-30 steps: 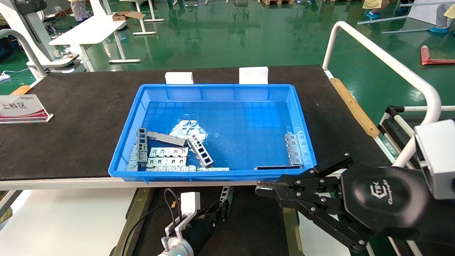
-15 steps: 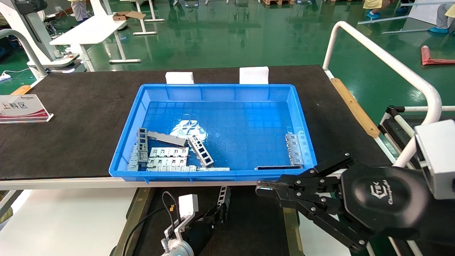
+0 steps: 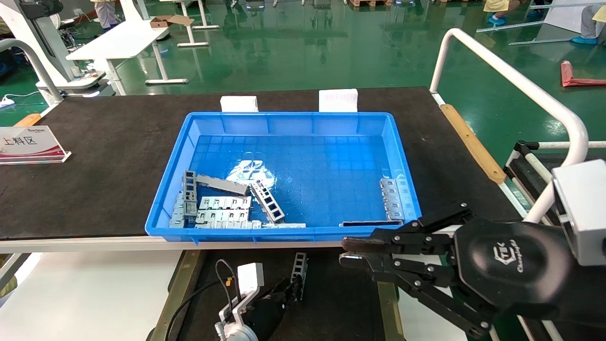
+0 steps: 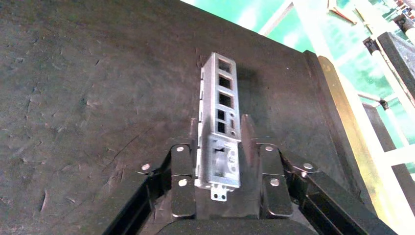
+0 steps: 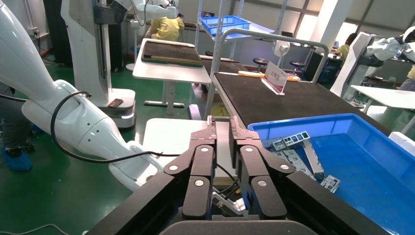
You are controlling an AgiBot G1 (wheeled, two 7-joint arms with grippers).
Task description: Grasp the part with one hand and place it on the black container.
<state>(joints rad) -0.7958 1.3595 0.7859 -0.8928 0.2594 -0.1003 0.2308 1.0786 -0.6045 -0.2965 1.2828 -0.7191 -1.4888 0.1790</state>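
The part [image 4: 219, 115], a slim silvery channel bar with ladder-like cutouts, is between the fingers of my left gripper [image 4: 221, 147], which is opening to let it go. In the head view the part [image 3: 298, 270] sticks up from the left gripper [image 3: 289, 289], low over the black container [image 3: 341, 303], whose brass rails [image 3: 181, 279] run along its sides below the table's front edge. My right gripper [image 3: 348, 251] hovers over the container's right side, off the crate's front right corner. Its fingers [image 5: 208, 134] stand a narrow gap apart, empty.
The blue crate [image 3: 284, 121] sits on the black table mat [image 3: 104, 156] and holds several more grey metal parts [image 3: 222, 203] at its front left and two [image 3: 392, 199] at its front right. A white rail [image 3: 511, 80] curves on the right. A sign [image 3: 28, 144] stands far left.
My left gripper has sunk lower over the black container with the part in it. The right gripper's fingertips have parted slightly.
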